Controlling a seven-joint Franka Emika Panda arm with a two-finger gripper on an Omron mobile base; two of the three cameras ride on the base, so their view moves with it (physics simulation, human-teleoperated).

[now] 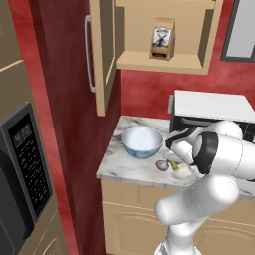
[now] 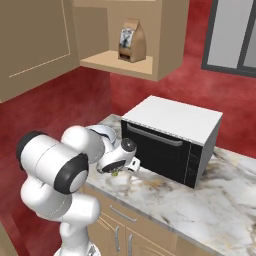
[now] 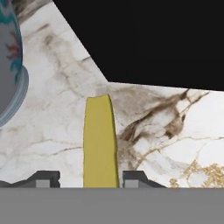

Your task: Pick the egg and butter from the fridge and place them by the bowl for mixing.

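Butter (image 3: pixel 100 142) between pincer (image 3: pixel 89 178) fingertips

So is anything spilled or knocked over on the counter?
Nothing stands out. The bowl sits upright on the counter, the egg lies beside it, and the butter stands between the gripper's fingertips. No spill shows.

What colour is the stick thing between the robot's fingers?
The butter is yellow, a plain mustardy shade. The hand view shows it best.
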